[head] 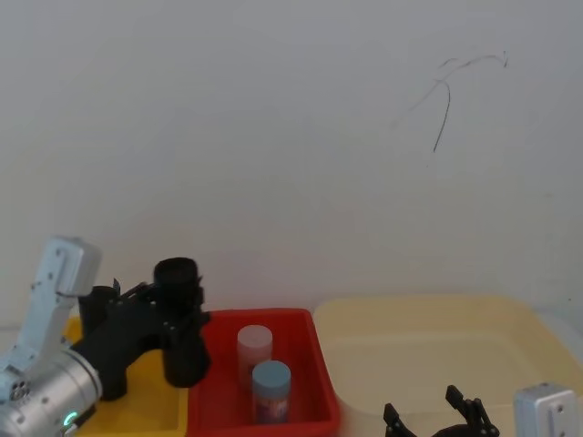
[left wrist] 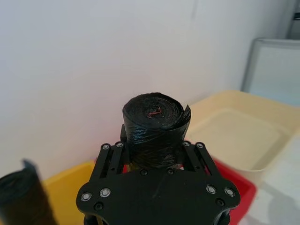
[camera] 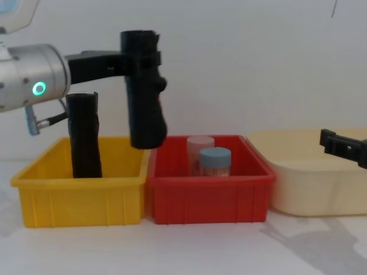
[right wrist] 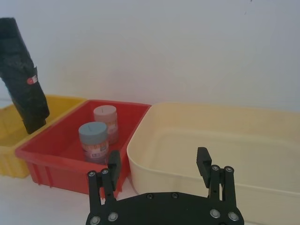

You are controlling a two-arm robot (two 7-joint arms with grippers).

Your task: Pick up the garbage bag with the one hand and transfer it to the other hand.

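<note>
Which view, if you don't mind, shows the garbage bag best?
Chest view: the whole garbage bag shows side-on in the left gripper. Head view hides part; left wrist shows its top; right wrist, its side.

Three containers stand in a row on the white tabletop (camera: 172,246), against a plain white wall (camera: 246,63). On the robot's left is a yellow bin (camera: 80,197), with a second rolled-up black garbage bag standing roughly upright inside it. A red bin (camera: 209,200) sits right against its side and holds two small jars. The pale pink-capped jar (camera: 199,150) stands farther back, and the grey-blue-capped jar (camera: 215,162) stands just in front of it. A wide cream tub (camera: 309,189) lies just beside the red bin on the right. A thin dark scratch mark (head: 446,100) runs across the wall high up.
</note>
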